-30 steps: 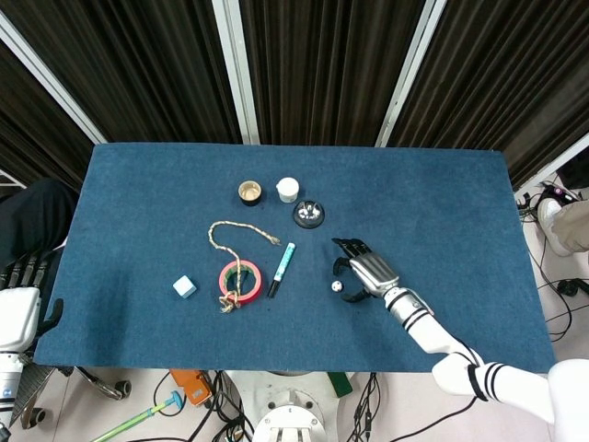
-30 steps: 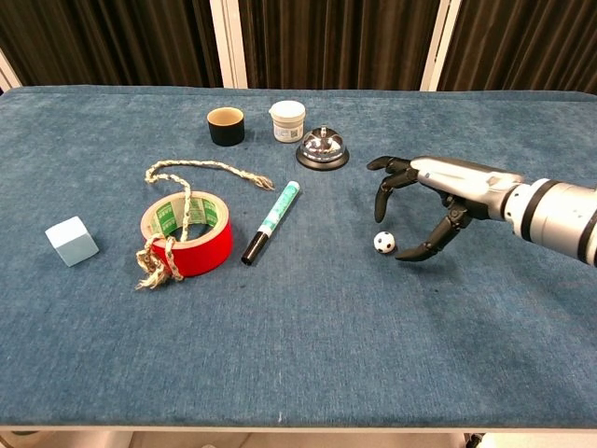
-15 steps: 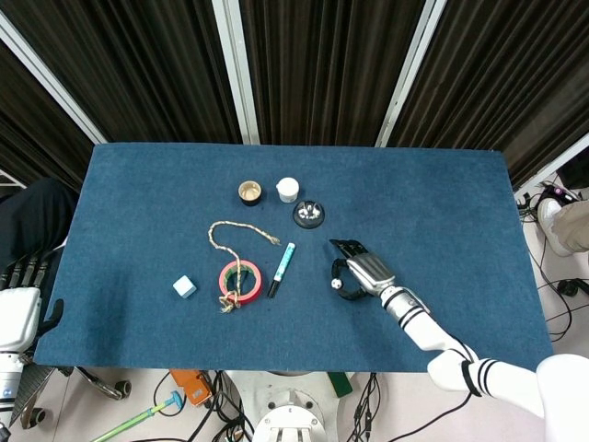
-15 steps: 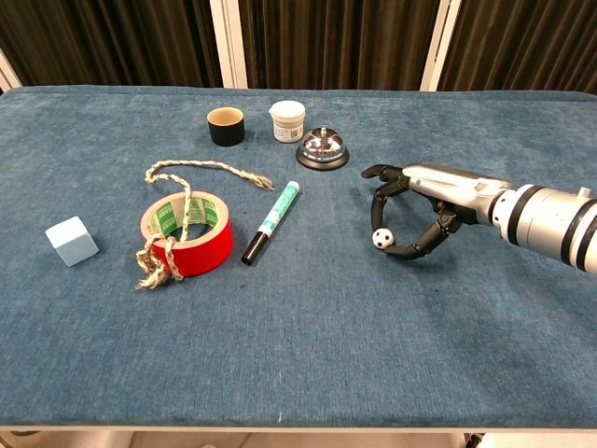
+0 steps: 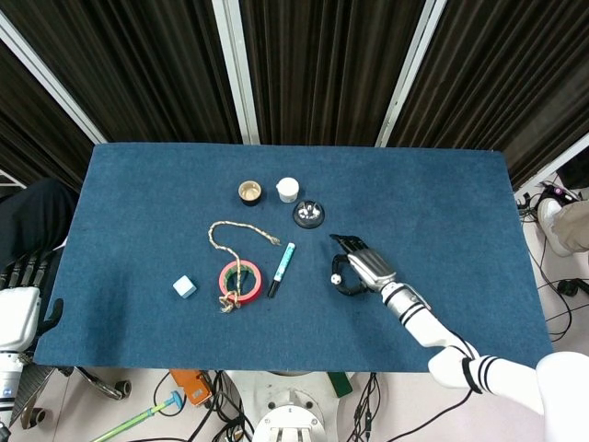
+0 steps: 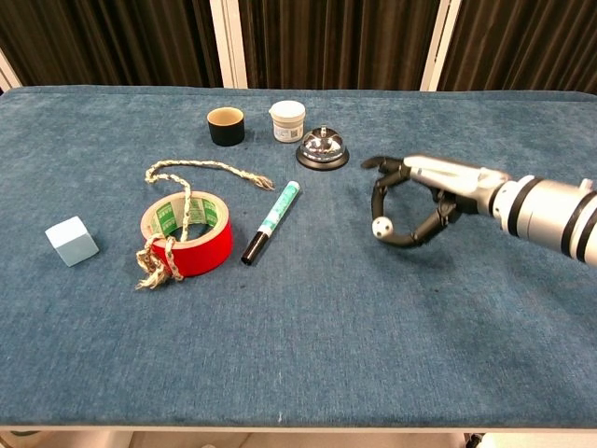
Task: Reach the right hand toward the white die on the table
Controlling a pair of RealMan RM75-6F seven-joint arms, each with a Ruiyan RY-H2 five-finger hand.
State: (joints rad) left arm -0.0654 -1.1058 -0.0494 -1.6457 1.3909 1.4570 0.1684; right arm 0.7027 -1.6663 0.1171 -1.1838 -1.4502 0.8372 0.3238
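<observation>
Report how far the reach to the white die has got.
Done: the right hand has reached the white die, its fingers curved around it. In hand: closing on it; whether the fingers touch it I cannot tell. Left: a confirmed grip. The left hand sits off the table's edge.

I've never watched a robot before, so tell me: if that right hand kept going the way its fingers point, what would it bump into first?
The white die: the right hand already curls around it. Beyond that, probably the marker, though depth is hard to judge.
</observation>
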